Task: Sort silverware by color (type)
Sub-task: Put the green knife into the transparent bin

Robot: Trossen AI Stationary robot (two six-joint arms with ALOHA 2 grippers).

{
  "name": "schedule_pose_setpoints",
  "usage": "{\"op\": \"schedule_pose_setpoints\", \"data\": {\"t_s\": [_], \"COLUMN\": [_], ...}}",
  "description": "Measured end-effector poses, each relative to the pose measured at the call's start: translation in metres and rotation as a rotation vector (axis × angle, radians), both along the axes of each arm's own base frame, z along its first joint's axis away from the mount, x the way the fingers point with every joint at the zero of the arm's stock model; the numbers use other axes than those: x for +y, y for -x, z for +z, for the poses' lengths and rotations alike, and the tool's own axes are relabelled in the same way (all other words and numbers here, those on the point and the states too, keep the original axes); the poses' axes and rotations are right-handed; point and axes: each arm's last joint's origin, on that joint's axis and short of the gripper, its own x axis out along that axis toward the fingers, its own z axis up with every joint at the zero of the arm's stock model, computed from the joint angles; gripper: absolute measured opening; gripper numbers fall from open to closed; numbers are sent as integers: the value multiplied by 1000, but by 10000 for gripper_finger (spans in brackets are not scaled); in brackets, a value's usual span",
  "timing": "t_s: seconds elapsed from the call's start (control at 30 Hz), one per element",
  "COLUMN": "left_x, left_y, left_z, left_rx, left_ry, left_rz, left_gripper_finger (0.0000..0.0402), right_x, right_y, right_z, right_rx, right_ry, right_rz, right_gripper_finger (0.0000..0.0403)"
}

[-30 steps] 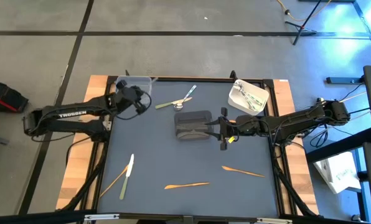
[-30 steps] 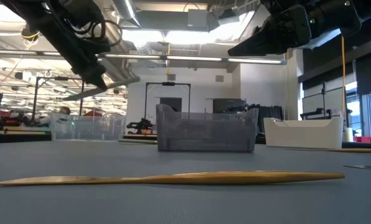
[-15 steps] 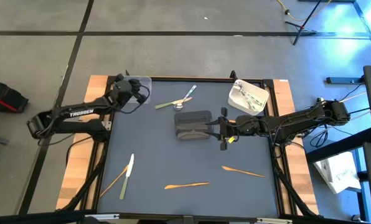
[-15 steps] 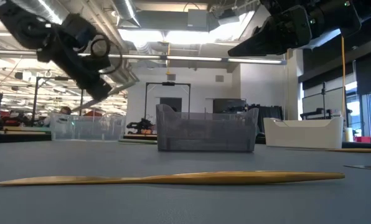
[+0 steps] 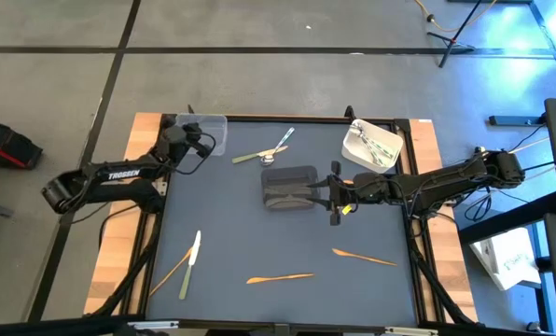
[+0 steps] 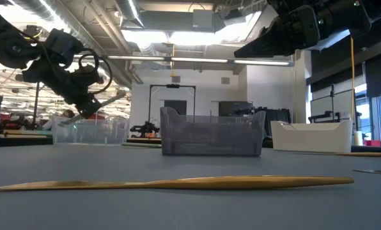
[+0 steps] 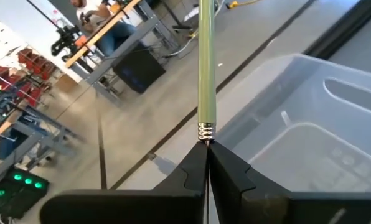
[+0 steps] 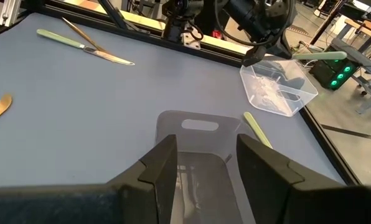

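Grey tabletop (image 5: pixel 231 215): the left pincer (image 7: pixel 205 149) pinches an olive-green utensil (image 7: pixel 206 62) above the clear container (image 5: pixel 203 131); the right pincer (image 8: pixel 201 152), spread, hovers over the dark grey container (image 5: pixel 287 187).

Both arms matte black, six-joint, boxy link housings; left arm (image 5: pixel 110 175) has white TROSSEN lettering on the forearm link, looped black cables at the wrist; right arm (image 5: pixel 437 185) has a small yellow tag near its wrist, angular black plastic fingers
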Motion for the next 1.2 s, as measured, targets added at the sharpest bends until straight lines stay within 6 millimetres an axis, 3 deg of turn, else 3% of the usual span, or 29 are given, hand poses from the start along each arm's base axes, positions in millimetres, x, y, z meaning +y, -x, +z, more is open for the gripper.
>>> {"op": "schedule_pose_setpoints", "data": {"t_s": [0.27, 0.43, 0.6, 0.73, 0.93, 1.2], "left_x": [-1, -1, 0, -7, -24, -43], "left_y": [1, 1, -8, -23, -48, -75], "left_z": [-3, -3, 16, 38, 57, 43], "left_rx": [41, 35, -67, -172, -398, -438], "left_ry": [17, 19, -9, 17, 142, 294], "left_rz": [-20, -15, -18, -149, -528, -691], "left_gripper_finger": [29, 60, 104, 128, 132, 131], "right_x": [0, 0, 0, 0, 0, 0], "right_y": [0, 0, 0, 0, 0, 0], "right_z": [0, 0, 0, 0, 0, 0], "right_rx": [0, 0, 0, 0, 0, -1], "right_ry": [0, 0, 0, 0, -6, -30], "right_rz": [0, 0, 0, 0, -2, -10], "right_gripper_finger": [154, 154, 154, 154, 154, 154]}}
